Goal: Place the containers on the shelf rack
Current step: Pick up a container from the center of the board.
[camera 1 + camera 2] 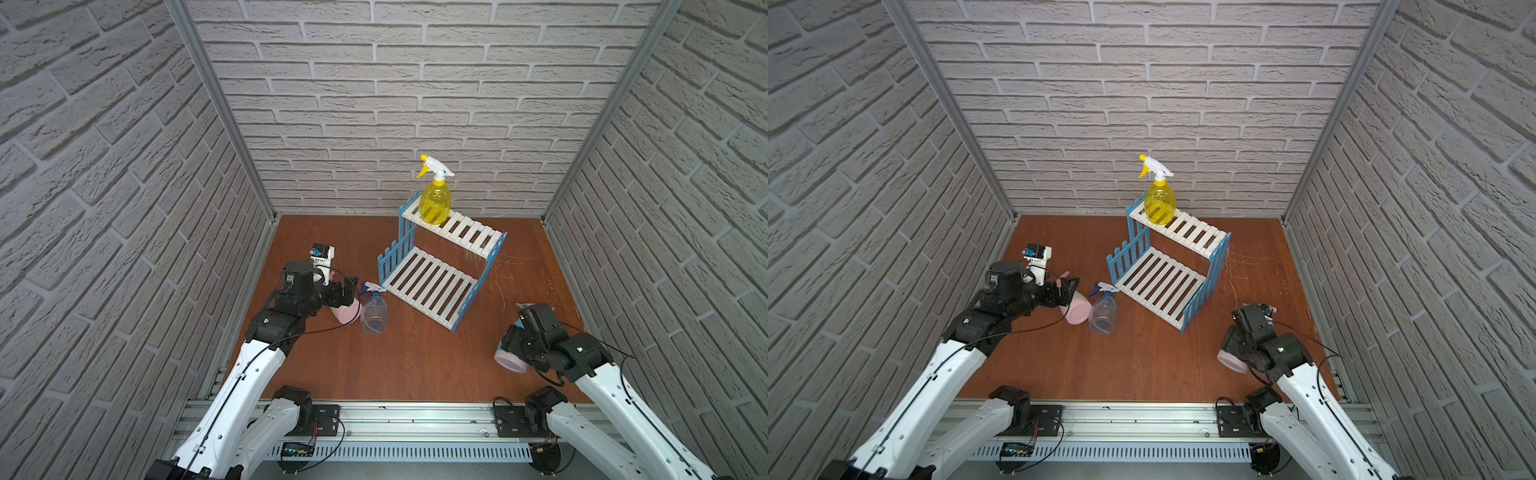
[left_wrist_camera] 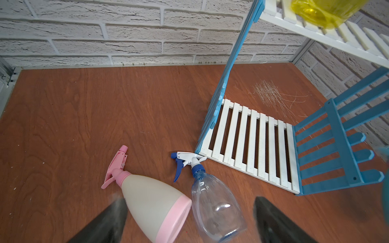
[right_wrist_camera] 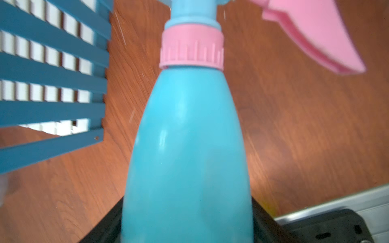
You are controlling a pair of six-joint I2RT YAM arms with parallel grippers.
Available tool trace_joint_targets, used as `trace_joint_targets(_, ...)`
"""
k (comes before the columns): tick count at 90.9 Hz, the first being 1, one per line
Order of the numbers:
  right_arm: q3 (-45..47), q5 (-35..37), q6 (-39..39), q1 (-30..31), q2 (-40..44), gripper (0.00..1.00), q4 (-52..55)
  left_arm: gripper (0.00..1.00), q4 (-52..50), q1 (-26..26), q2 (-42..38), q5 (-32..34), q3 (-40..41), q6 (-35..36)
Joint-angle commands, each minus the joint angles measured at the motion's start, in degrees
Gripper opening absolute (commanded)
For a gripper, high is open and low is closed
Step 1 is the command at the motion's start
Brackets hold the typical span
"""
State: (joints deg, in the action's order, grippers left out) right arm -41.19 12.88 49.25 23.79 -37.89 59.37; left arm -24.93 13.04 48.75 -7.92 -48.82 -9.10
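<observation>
The shelf rack stands mid-table with a yellow bottle upright on its upper tier. A cream bottle with a pink base and a clear bottle lie side by side left of the rack. My left gripper hangs open well above those two, touching neither. At the right, my right gripper is closing on the light blue bottle, a finger on either side, its pink base toward the front.
Brick-pattern walls close the table on the left, back and right. A metal rail runs along the front edge. The rack's blue fence panel is close beside the light blue bottle. Scratches mark the wood behind the rack.
</observation>
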Motion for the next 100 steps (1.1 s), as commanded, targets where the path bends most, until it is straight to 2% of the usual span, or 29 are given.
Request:
trace_joint_targets(1,-3.81,11.51,-4.09,0.28,3.79,0.71,-2.18,0.98,2.04,-0.39,-1.18,0.91,0.47,-0.20)
trace_joint_targets(10,-6.85,16.76,-7.78,0.29,4.32,0.70,-9.37,0.98,2.63,-0.46,-1.79,0.89,0.75,-0.51)
trace_joint_targets(22,-11.06,18.78,-18.59,0.29,2.06,0.70,-22.68,0.98,2.61,-0.47,-2.55,1.17,0.98,-0.81)
trace_joint_targets(30,-11.68,17.64,-26.11,0.30,1.38,0.71,-34.20,0.98,2.96,-0.47,-3.52,1.59,1.35,-0.96)
trace_joint_targets(44,-11.80,8.82,-37.29,0.29,-1.83,0.70,-52.21,0.98,3.15,-0.45,-4.06,2.06,1.63,-1.10)
trace_joint_targets(67,-14.22,-4.79,-48.29,0.29,-12.40,0.68,-70.30,0.98,2.88,-0.47,-3.77,3.23,2.01,0.18)
trace_joint_targets(81,-15.80,-11.34,-53.16,0.19,-18.39,0.68,-78.16,0.98,3.73,-0.47,-3.38,2.55,2.37,0.23)
trace_joint_targets(100,-18.82,-18.90,-56.32,-0.16,-24.68,0.68,-81.27,0.98,3.79,-0.48,-2.40,2.27,2.35,0.33)
